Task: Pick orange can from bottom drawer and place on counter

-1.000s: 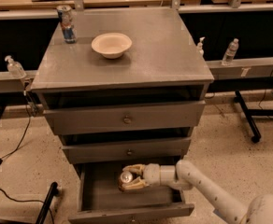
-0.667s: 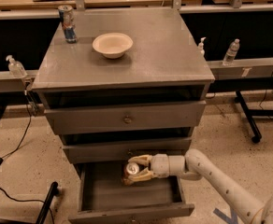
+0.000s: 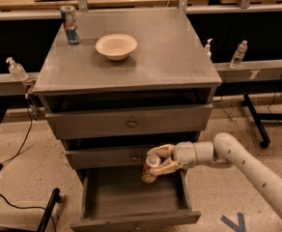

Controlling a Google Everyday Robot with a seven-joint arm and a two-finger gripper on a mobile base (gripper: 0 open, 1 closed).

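The orange can (image 3: 150, 169) has an orange-brown body and a silver lid. It hangs tilted in my gripper (image 3: 161, 159), above the right back part of the open bottom drawer (image 3: 131, 195). My gripper is shut on the can, with the cream fingers on either side of it, in front of the middle drawer's face. My white arm (image 3: 247, 166) reaches in from the lower right. The grey counter (image 3: 165, 47) is the cabinet top, well above the can.
A cream bowl (image 3: 116, 46) and a slim blue, red and silver can (image 3: 70, 24) stand on the counter. The two upper drawers (image 3: 129, 122) are shut. Plastic bottles (image 3: 239, 54) stand on side ledges. A black cable (image 3: 15, 197) lies on the floor at left.
My gripper has lifted the orange can out of the bottom drawer and moved it up to the level of the middle drawer's face.
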